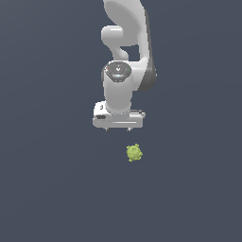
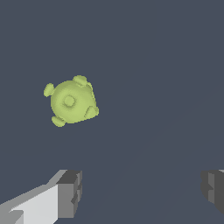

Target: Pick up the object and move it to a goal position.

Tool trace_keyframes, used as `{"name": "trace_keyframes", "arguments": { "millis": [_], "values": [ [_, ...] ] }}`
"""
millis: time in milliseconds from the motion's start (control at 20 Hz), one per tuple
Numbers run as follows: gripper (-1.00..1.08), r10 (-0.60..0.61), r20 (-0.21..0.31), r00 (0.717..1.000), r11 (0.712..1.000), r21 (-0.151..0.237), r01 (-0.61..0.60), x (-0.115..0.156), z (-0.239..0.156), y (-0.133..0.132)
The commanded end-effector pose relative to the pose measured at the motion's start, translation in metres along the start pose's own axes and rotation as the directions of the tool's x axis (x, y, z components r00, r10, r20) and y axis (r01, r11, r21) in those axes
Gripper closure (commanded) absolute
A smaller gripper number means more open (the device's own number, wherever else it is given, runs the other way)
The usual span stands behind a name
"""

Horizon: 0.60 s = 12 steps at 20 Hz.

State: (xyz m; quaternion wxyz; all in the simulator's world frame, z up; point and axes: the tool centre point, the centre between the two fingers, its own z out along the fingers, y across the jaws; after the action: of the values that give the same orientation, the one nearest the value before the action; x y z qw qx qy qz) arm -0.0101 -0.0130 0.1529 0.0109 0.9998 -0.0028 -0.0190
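While nothing in either view shows the lump lifted, the task looks to be at its very start: the pick is not yet made, and the carry to the goal is all still left.

Going across the exterior view from its left, there is only bare dark counter [image 1: 47,189] until the middle, where the white arm [image 1: 125,47] hangs down with its gripper [image 1: 117,128] at the bottom. Only the tips of the fingers peep out under the hand there. The wrist view tells more: one finger [image 2: 65,194] and the other finger [image 2: 214,188] stand far apart with bare counter between them, so the gripper is spread wide and pinches nothing.

Slightly toward the exterior view's right of the gripper, and lower in that picture, lies the object [image 1: 134,152], a small yellow-green knobbly ball resting on the counter. It is near the gripper but apart from it. In the wrist view the object [image 2: 71,100] sits ahead of the fingers, lined up more with one finger than with the gap, so I judge the gripper needs to shift over it before it goes down.

No goal marker shows in either picture, so I cannot say where the object must end up. No bowl, tray or other container is in view.
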Motion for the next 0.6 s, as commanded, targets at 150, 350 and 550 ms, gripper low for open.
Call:
{"name": "trace_keyframes", "arguments": {
  "millis": [150,350,550],
  "values": [
    [-0.92,-0.017,-0.002,1.000,1.000,0.000,0.017,0.004,0.003,-0.005],
    [-0.92,-0.056,-0.008,0.998,0.998,0.000,0.056,0.013,0.010,-0.015],
    [-0.92,-0.118,-0.016,0.993,0.993,0.001,0.118,0.028,0.023,-0.032]
  ]
}}
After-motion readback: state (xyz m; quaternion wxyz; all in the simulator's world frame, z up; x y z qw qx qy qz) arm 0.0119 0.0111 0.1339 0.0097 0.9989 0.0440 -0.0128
